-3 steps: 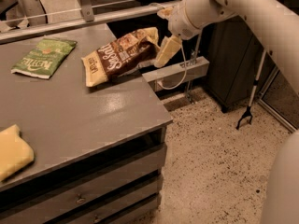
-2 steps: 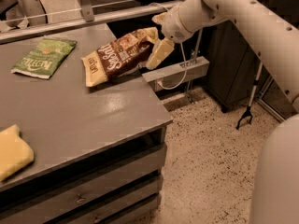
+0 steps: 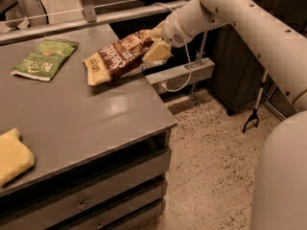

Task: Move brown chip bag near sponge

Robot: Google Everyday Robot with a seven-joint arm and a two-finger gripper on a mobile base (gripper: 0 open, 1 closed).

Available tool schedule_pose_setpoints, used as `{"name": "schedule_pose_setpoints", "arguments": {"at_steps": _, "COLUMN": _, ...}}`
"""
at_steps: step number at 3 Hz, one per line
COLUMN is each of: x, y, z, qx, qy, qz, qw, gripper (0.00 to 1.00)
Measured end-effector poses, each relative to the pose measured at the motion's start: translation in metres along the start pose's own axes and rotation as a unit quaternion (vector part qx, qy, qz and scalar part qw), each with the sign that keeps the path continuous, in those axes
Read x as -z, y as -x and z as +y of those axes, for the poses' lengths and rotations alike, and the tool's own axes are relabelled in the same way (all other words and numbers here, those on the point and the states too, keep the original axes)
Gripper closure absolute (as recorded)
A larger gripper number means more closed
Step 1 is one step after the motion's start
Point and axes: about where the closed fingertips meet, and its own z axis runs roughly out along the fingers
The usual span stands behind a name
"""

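Observation:
The brown chip bag (image 3: 117, 56) lies at the far right edge of the grey table (image 3: 96, 114), its cream-yellow left end resting on the tabletop and its right end at the table's edge. My gripper (image 3: 156, 46) reaches in from the right on the white arm (image 3: 230, 18) and is at the bag's right end, against it. The pale-yellow sponge (image 3: 13, 157) lies at the table's near left, cut off by the frame edge and far from the bag.
A flat green chip bag (image 3: 44, 59) lies at the far left of the table. A grey shelf bracket (image 3: 184, 73) with a cable juts out just right of the table. Drawers sit below the tabletop. Speckled floor lies to the right, with a dark cabinet behind.
My gripper has moved left, from beside the brown bag's right end onto it. The bag has barely shifted. The sponge and green bag have not moved.

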Motion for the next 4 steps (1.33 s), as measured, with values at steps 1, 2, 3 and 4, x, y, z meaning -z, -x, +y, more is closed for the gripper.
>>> {"name": "schedule_pose_setpoints", "arguments": {"at_steps": 1, "x": 0.002, "y": 0.007, "z": 0.003, "qx": -0.008, "qy": 0.001, "qz": 0.0, "qw": 1.0, "gripper": 0.65}}
{"name": "schedule_pose_setpoints", "arguments": {"at_steps": 2, "x": 0.005, "y": 0.021, "z": 0.007, "qx": -0.014, "qy": 0.001, "qz": -0.003, "qw": 0.9999, "gripper": 0.88}}
{"name": "schedule_pose_setpoints", "arguments": {"at_steps": 3, "x": 0.007, "y": 0.043, "z": 0.017, "qx": -0.032, "qy": -0.004, "qz": -0.008, "qw": 0.9994, "gripper": 1.0}}
{"name": "schedule_pose_setpoints", "arguments": {"at_steps": 4, "x": 0.003, "y": 0.063, "z": 0.038, "qx": -0.052, "qy": 0.005, "qz": -0.026, "qw": 0.9983, "gripper": 1.0}}
